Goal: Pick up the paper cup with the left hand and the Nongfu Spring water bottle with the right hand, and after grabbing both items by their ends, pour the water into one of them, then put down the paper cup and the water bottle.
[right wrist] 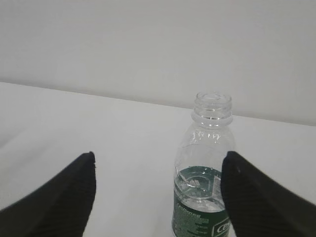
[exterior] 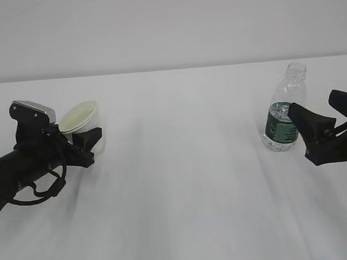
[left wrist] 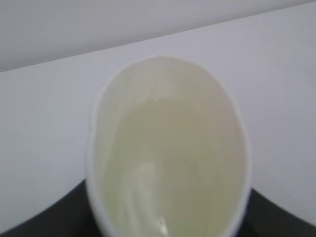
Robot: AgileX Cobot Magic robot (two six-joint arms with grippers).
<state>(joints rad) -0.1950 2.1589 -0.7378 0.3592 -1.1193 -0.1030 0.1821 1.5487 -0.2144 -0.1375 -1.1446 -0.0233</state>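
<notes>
White table (exterior: pixel 184 194); uncapped bottle mouth (right wrist: pixel 213 104) in right wrist and exterior views.

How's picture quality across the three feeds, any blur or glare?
Left wrist view: paper cup fills the frame, soft and out of focus. Right wrist view: water bottle fairly sharp, fingers blurred. Exterior view: flat, washed-out white table, faint shadows, no hard glare.
</notes>
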